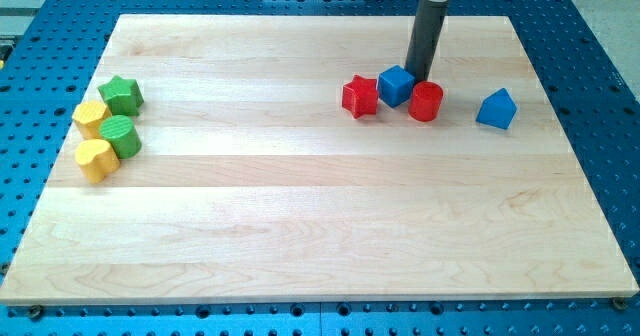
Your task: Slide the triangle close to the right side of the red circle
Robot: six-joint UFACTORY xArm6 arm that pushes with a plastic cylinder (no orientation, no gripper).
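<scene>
Camera view shows my tip (417,79) planted in the upper right of the frame, just behind the red circle (425,102) and touching or nearly touching the blue cube (396,85); being a bare rod, it has nothing to spread or pinch. The blue triangle (496,109) sits apart, further right of the circle. I judge the tip must circle to the triangle's far right to push it leftward. A red star (360,96) flanks the cube. Green and yellow blocks (108,128) cluster on the wooden board (320,216) at far left.
</scene>
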